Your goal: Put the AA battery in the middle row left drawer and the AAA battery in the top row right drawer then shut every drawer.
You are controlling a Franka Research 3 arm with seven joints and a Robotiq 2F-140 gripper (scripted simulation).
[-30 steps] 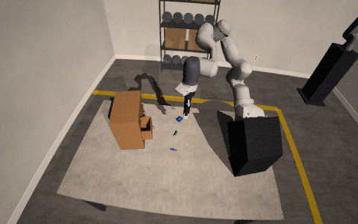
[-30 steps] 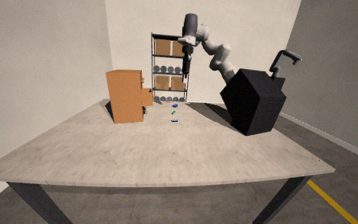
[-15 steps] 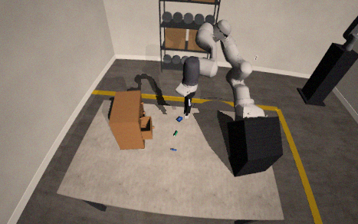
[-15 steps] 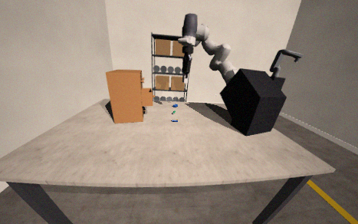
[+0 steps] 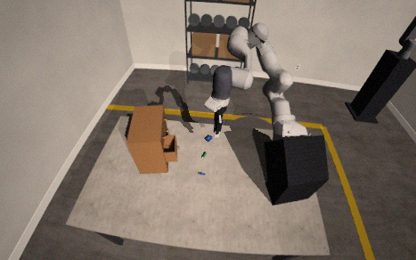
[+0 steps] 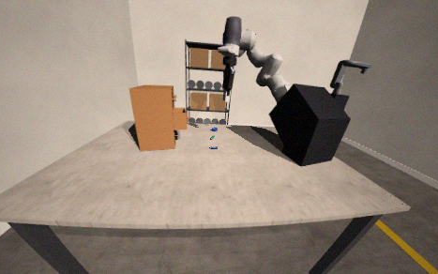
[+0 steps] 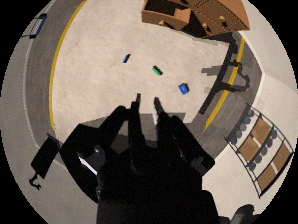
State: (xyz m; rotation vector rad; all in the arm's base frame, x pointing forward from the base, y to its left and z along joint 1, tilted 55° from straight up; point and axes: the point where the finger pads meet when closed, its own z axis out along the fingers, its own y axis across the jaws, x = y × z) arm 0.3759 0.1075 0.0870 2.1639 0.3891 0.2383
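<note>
The orange-brown chest [image 5: 145,129] [image 6: 156,117] stands upright on the table. Its left middle-row drawer [image 5: 171,156] [image 6: 180,120] [image 7: 152,18] is pulled out; I see nothing inside the visible part. A green battery [image 5: 204,155] [image 6: 213,137] [image 7: 157,70] and a thinner-looking blue battery [image 5: 201,174] [image 6: 214,147] [image 7: 126,58] lie apart on the table in front of the chest. Their labels are unreadable. My gripper [image 5: 217,134] [image 6: 227,97] [image 7: 146,100] points down, high above the table, its fingers a narrow gap apart with nothing between them. The top-right drawer looks pushed in.
A small blue block [image 5: 208,138] [image 6: 215,129] [image 7: 183,89] lies on the table beyond the green battery. A large black box [image 5: 295,169] [image 6: 310,124] stands at the table's right side by the arm's base. The open drawer juts out toward the batteries.
</note>
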